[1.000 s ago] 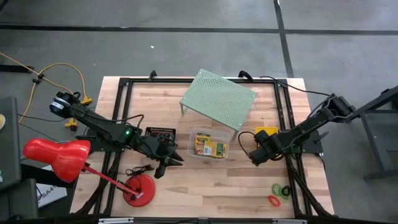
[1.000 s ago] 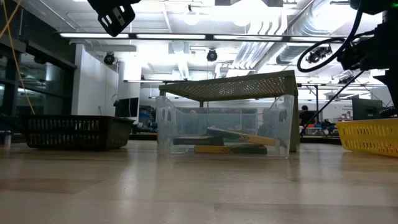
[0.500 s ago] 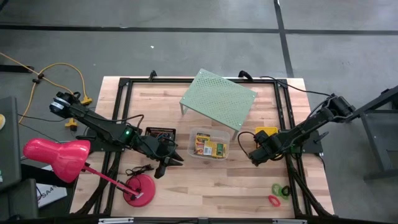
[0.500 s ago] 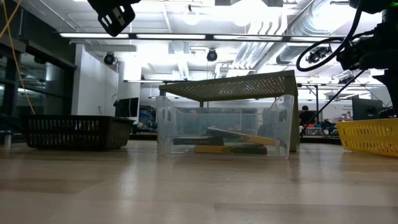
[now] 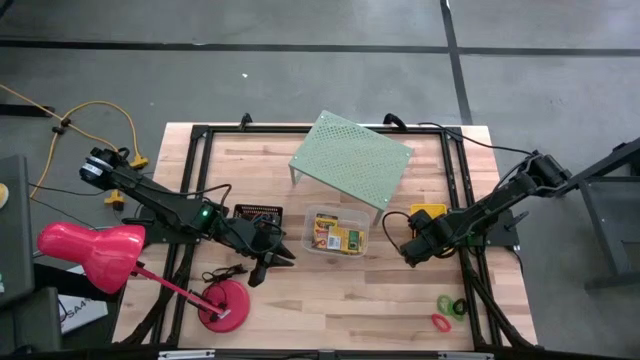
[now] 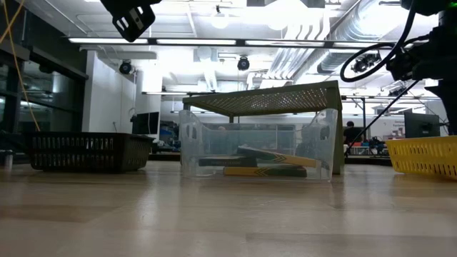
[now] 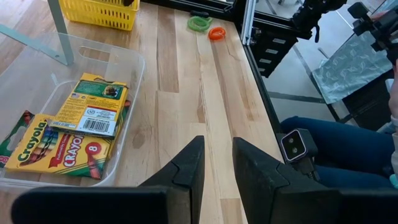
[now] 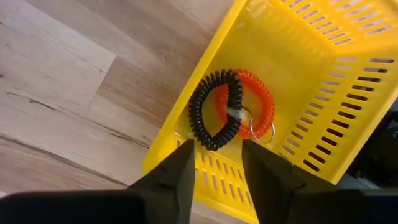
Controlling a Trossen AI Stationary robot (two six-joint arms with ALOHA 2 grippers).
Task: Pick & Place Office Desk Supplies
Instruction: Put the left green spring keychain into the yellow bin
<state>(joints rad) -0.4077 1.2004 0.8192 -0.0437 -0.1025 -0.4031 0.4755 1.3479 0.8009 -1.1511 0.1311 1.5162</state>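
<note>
Crayon boxes, three counted, green-and-yellow card [image 7: 62, 134], lie flat inside one clear tub [image 5: 338, 233] at mid-bench [image 5: 330, 290], just in front of the pale green perforated shelf [image 5: 352, 160]. One yellow basket [image 8: 311, 81] sits to the tub's right, near the bench's right frame rail. One small black mesh tray [image 6: 87, 151] sits to the tub's left.

Coil rings: two in the basket, one black [image 8: 214, 109] and one orange-red [image 8: 249, 102], overlapping, with a small metal ring beside them. More loose rings on the bench's front right corner: green [image 5: 444, 301], black [image 5: 459, 306], red [image 5: 439, 321]. Thin dark loops lie at front left by the lamp base [image 5: 225, 303]; number not clear.

Right end effector [image 8: 214, 168] hangs directly over the basket's near wall, fingers parted and empty; the two coil rings lie just beyond its tips on the basket floor.

Left end effector [image 7: 216, 165] hovers above bare bench between tray and tub, fingers a narrow gap apart, nothing between them; the crayon boxes lie off to one side of it, in the tub, apart from the fingers.
</note>
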